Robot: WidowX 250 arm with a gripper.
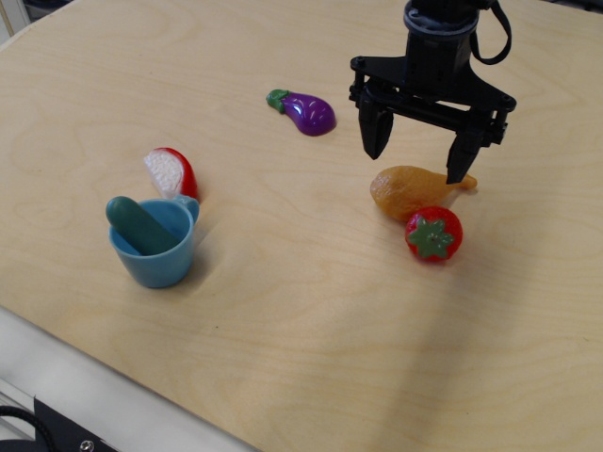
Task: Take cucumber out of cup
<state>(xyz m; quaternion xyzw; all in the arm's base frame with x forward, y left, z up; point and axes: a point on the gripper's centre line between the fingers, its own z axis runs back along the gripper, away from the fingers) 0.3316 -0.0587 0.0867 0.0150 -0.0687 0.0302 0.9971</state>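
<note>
The light-blue cup (155,247) stands upright at the left of the wooden table, handle to the upper right. The dark teal-green cucumber (135,223) leans inside it, its rounded end sticking out over the cup's upper-left rim. My black gripper (418,158) hangs open and empty at the right, far from the cup, its fingertips just above the orange chicken drumstick (412,190).
A red and white apple slice (172,172) lies just behind the cup. A purple eggplant (306,112) lies at the middle back. A red tomato (434,234) touches the drumstick. The table's front edge (113,377) runs diagonally at lower left.
</note>
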